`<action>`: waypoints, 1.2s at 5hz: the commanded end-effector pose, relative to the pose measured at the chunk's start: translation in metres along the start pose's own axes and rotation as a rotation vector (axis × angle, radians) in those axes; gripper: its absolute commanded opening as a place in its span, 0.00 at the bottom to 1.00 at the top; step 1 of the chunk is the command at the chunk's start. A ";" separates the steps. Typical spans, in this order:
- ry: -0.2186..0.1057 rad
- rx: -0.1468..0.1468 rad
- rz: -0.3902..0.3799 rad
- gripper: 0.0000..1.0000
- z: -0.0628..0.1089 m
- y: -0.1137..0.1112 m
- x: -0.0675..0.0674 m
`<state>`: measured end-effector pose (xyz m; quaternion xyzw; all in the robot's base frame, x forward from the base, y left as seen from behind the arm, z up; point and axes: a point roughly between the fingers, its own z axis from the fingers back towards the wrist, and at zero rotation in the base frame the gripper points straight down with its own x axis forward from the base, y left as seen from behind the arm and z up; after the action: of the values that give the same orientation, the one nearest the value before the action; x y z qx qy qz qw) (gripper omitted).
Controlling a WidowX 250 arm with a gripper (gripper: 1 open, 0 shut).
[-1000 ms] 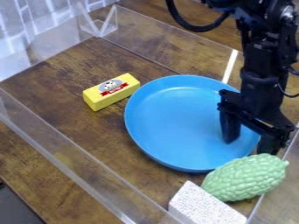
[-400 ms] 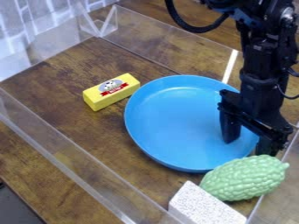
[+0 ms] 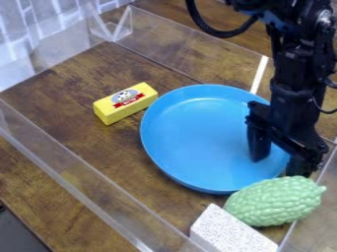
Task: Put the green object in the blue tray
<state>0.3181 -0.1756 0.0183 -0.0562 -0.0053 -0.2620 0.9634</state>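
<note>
The green object [image 3: 274, 201], a pale, bumpy oval, lies at the near right of the scene, beside the near right edge of the blue tray [image 3: 184, 133] and not inside it; its far edge comes up close to the rim, and whether the two touch I cannot tell. Just to its near left sits the white speckled block [image 3: 232, 231], partly overlapped by it in this view. The tray lies on the wooden counter [image 3: 59, 108], with the yellow block [image 3: 125, 102] off beyond its far left side.

The end effector [image 3: 270, 156] is over the right part of the tray, on the far side of the green object. It looks released, its fingers apart with nothing between them.

Over the last second very little has changed: the tray and both blocks lie where they did, and the arm looks practically in the same place. The green object seems to have shifted only a trace, if at all. For the task this means no headway yet; the grasp is still to be made, and the next move probably calls for bringing the open fingers nearer and around the object. Nudging it against the block seems a risk.

The dark fingers blend into the arm, so their exact tips are hard to make out. The arm runs out of the picture at the far right, and the white block is cut off at the near edge.
</note>
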 end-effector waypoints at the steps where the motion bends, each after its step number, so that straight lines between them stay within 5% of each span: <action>1: 0.056 -0.002 -0.028 1.00 -0.008 -0.004 -0.015; 6: 0.056 -0.034 -0.078 1.00 -0.008 -0.013 -0.025</action>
<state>0.3040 -0.1761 0.0188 -0.0673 0.0028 -0.2910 0.9544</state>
